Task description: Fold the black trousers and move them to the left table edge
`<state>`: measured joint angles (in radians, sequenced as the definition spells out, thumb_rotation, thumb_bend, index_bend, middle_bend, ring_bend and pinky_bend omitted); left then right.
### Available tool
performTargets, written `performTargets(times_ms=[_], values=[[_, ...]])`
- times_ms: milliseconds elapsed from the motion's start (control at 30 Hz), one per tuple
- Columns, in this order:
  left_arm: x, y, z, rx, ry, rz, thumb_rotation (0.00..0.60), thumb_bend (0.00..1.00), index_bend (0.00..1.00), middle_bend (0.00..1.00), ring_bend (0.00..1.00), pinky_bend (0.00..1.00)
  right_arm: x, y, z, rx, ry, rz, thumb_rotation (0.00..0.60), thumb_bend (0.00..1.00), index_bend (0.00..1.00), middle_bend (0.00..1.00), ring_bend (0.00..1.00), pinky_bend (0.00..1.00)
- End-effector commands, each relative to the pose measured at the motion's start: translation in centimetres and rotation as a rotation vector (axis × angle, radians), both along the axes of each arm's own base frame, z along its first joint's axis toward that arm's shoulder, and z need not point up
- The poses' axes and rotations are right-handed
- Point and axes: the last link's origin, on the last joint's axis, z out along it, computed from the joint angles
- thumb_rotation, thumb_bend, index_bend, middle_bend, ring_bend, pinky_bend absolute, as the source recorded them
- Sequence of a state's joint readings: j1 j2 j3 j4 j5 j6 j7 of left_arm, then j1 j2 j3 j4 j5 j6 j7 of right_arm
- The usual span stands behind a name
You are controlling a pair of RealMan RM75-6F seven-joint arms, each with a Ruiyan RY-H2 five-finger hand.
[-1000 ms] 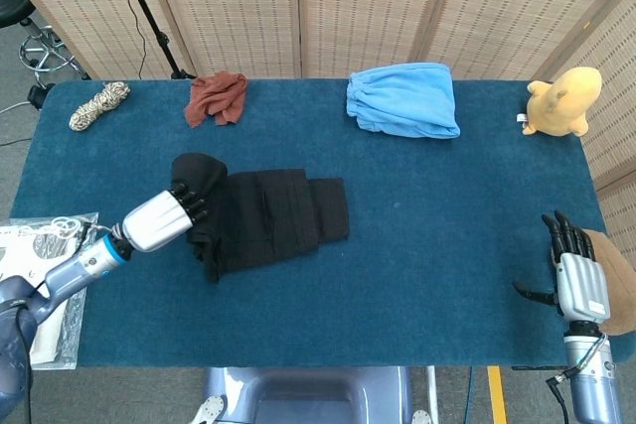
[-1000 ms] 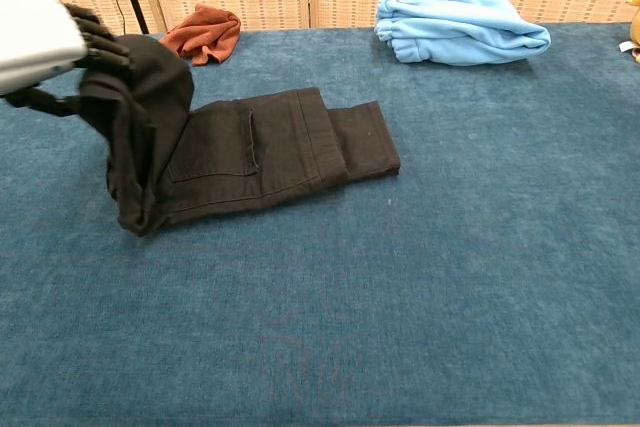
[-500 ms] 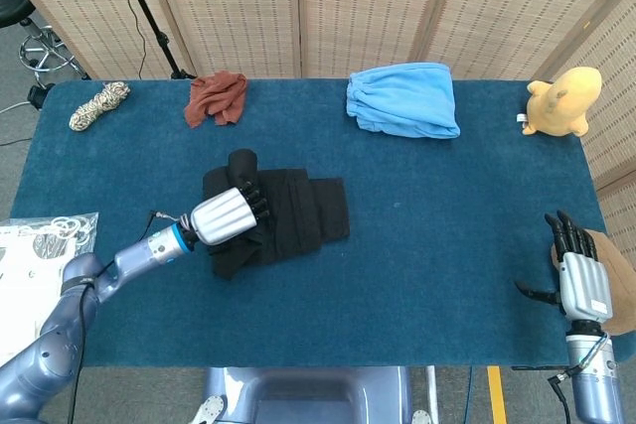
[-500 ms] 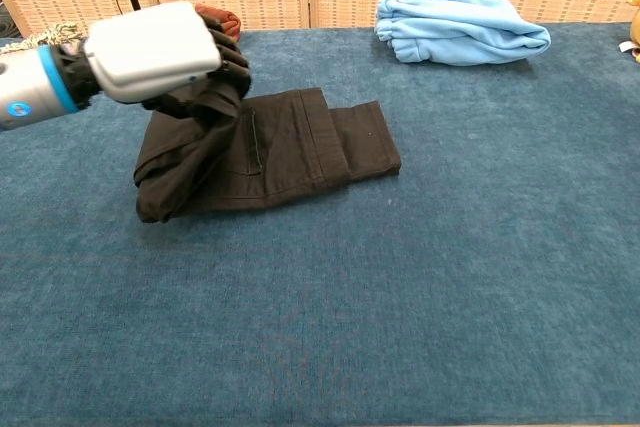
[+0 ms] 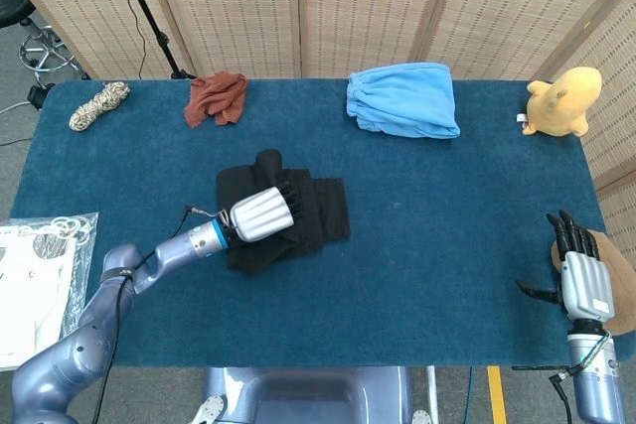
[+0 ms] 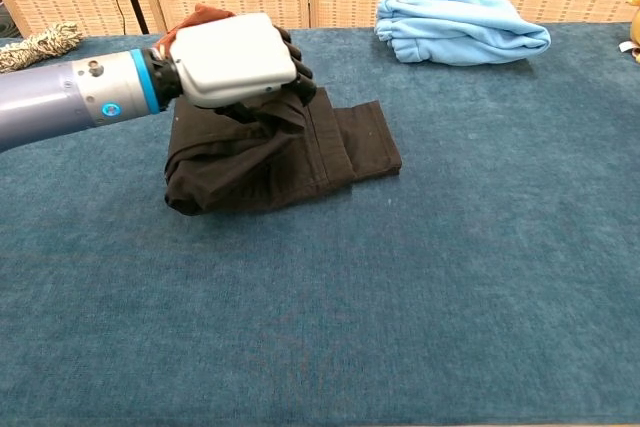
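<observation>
The black trousers [image 5: 316,208] [image 6: 335,147] lie partly folded left of the table's middle. My left hand [image 5: 263,213] [image 6: 236,59] grips their left end and holds that fold over the rest of the cloth. The raised fold bunches under the fingers. My right hand [image 5: 579,267] stands at the table's near right corner, fingers apart and pointing toward the far edge, holding nothing. The chest view does not show it.
A light blue garment [image 5: 402,98] [image 6: 460,27] and a rust cloth [image 5: 217,97] [image 6: 205,15] lie along the far edge. A rope bundle [image 5: 98,105] sits far left, a yellow plush toy [image 5: 562,102] far right. Plastic packaging [image 5: 38,275] lies on the table's near left corner.
My left hand has carried the trousers' left end rightward, laying it over the middle. The pile is now shorter and thicker. The right hand stayed put.
</observation>
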<state>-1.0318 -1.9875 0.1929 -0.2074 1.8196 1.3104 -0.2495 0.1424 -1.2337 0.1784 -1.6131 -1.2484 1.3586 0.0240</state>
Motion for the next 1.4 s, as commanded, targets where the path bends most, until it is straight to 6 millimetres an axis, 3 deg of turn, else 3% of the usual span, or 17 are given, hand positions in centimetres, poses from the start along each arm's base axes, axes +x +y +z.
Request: performTargets(times_ms=[33,267,400,600,767,833,933,1100,1300,1400], values=[[0.6,-0.1,-0.7,-0.002,0.012,-0.006,0.6,0.54,0.68,0.54,0.48,0.45,0.0,0.0,0.0,-0.001,-0.001,-0.001,0.6,0.0,0.06,0.0,0.0,0.03],[2.0,-0.1,-2.0,-0.002,0.024,-0.018,0.6,0.53,0.65,0.52,0.46,0.45,-0.1,-0.1,0.2,-0.007,-0.005,-0.006,0.6,0.0,0.06,0.0,0.0,0.03],[2.2,0.1,-2.8,0.001,0.047,0.01,0.6,0.51,0.53,0.33,0.3,0.45,-0.1,-0.1,0.3,-0.007,-0.009,-0.007,0.6,0.0,0.06,0.0,0.0,0.03],[3.3,-0.3,-3.6,0.003,0.02,-0.002,0.6,0.51,0.48,0.28,0.25,0.45,-0.1,-0.1,0.4,-0.011,-0.009,-0.006,0.6,0.0,0.06,0.0,0.0,0.03],[3.6,-0.2,-4.2,0.007,0.016,0.028,0.6,0.5,0.39,0.17,0.17,0.39,-0.1,-0.1,0.5,-0.013,-0.011,-0.006,0.6,0.0,0.06,0.0,0.0,0.03],[3.5,0.1,-4.7,0.01,0.028,0.079,0.6,0.46,0.31,0.06,0.1,0.34,-0.1,-0.1,0.5,-0.014,-0.013,-0.005,0.6,0.0,0.06,0.0,0.0,0.03],[3.7,0.2,-5.0,0.011,0.014,0.11,0.6,0.39,0.16,0.0,0.04,0.29,-0.1,0.0,0.5,-0.013,-0.012,-0.005,0.6,0.0,0.06,0.0,0.0,0.03],[4.2,0.0,-4.7,0.001,-0.056,0.116,0.6,0.38,0.01,0.0,0.0,0.28,-0.1,0.0,0.6,-0.017,-0.013,-0.007,0.6,0.0,0.06,0.0,0.0,0.03],[4.7,0.3,-2.6,-0.026,-0.214,0.139,0.6,0.29,0.0,0.0,0.0,0.28,-0.2,0.0,0.6,-0.015,-0.013,-0.009,0.6,0.0,0.06,0.0,0.0,0.03],[4.2,0.6,-0.3,-0.038,-0.32,0.14,0.6,0.27,0.0,0.0,0.0,0.28,-0.2,0.0,0.5,-0.011,-0.012,-0.009,0.6,0.0,0.06,0.0,0.0,0.03]])
